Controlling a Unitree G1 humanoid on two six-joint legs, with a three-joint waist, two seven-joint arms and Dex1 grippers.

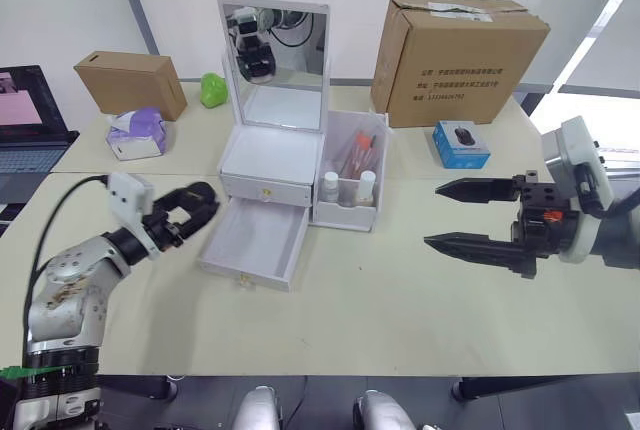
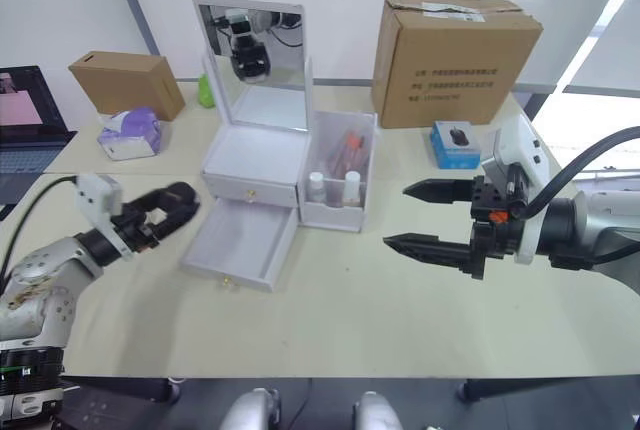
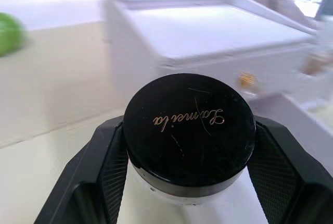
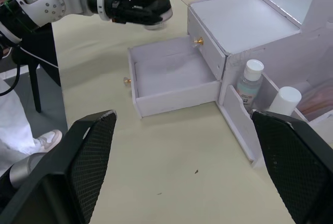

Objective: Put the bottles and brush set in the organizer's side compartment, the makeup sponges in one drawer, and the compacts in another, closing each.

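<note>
The white mirrored organizer (image 1: 268, 155) stands mid-table, its upper drawer shut and its lower drawer (image 1: 255, 240) pulled out and empty. Its side compartment (image 1: 345, 215) holds two white-capped bottles (image 1: 331, 187) (image 1: 367, 186), with the brush set (image 1: 360, 150) behind them. My left gripper (image 1: 195, 205) hovers just left of the open drawer, shut on a round black-lidded compact (image 3: 188, 130). To the right of the organizer my right gripper (image 1: 432, 215) is open and holds nothing. The makeup sponges are out of view.
A large cardboard box (image 1: 455, 50) and a blue mouse box (image 1: 461, 144) sit at the back right. At the back left are a small cardboard box (image 1: 130, 83), a tissue pack (image 1: 137, 133), a green rounded object (image 1: 212, 89) and a laptop (image 1: 30, 115).
</note>
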